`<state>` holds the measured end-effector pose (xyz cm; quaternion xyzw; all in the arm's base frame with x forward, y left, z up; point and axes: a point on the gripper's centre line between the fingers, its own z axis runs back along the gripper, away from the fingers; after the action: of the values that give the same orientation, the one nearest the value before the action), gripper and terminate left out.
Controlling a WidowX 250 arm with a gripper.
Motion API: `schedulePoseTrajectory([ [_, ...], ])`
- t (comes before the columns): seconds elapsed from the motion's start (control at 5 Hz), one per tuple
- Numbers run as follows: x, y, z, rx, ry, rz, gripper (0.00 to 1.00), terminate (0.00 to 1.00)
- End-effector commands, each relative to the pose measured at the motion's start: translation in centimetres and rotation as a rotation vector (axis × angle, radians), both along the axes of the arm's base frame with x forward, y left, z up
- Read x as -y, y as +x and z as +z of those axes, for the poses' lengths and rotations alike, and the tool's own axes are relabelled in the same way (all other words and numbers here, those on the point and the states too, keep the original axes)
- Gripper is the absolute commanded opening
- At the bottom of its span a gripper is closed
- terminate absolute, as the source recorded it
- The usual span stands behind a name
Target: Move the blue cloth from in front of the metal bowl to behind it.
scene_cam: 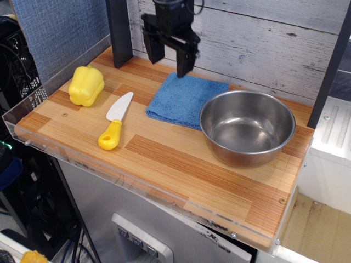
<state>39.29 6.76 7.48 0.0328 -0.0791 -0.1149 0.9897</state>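
The wooden desk (181, 164) carries the metal bowl (247, 127) at the right. The blue cloth (185, 99) lies flat just left of the bowl, touching it. Further left are a yellow pepper (85, 85) and a yellow-handled knife (115, 121). The tool (169, 58) hangs above the cloth, jaws spread, holding nothing. No writing is readable.

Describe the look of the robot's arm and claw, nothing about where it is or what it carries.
The claw is matte black all over, with two blocky, straight fingers hanging from a boxy black body. A thin black cable loops out near the top of the wrist section. No labels, stripes or coloured markings are visible on it. Only the lower part of the arm shows; the rest is cut off by the top of the frame.
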Motion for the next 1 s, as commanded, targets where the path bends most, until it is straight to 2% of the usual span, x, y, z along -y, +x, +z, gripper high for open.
schedulePoseTrajectory([
  [0.0,-1.2,-0.1,5.9,0.063,0.019,0.070,1.00,0.00],
  [0.2,-0.8,-1.7,7.9,0.043,-0.014,0.084,1.00,0.00],
  [0.4,-0.3,-3.6,9.9,0.060,-0.036,0.080,1.00,0.00],
  [0.6,-0.3,-4.5,11.3,0.081,-0.031,0.079,1.00,0.00],
  [0.8,-0.7,-5.0,11.7,0.077,-0.014,0.108,1.00,0.00],
])
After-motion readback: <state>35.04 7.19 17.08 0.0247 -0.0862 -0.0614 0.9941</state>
